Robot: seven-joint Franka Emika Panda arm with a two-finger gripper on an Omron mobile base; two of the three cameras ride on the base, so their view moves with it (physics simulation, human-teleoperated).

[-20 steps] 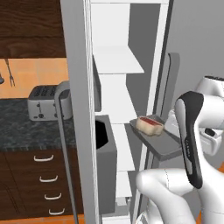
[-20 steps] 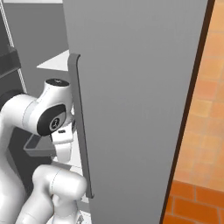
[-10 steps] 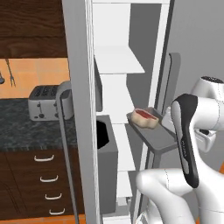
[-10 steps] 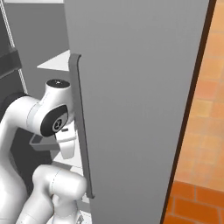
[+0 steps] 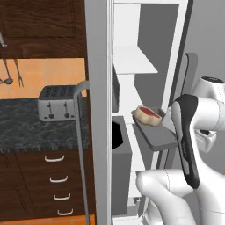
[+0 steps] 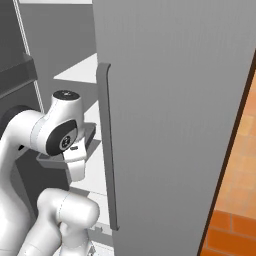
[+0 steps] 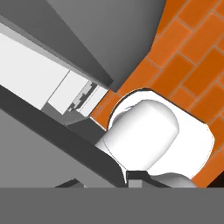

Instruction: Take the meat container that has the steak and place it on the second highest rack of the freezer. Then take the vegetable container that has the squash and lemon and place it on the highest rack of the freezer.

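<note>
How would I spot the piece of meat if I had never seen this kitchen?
Find the tall gray freezer with its white inside, right of the silver toaster. About halfway up, a flat gray tray sticks out by the robot's white arm. The steak on it is the one red, pale-rimmed lump there.

The freezer (image 5: 149,26) stands open, its white shelves bare where they show. A grey tray (image 5: 154,137) level with a lower shelf carries the steak (image 5: 147,115). Left of the freezer, a dark speckled table (image 5: 26,132) holds a toaster (image 5: 57,103).
</note>
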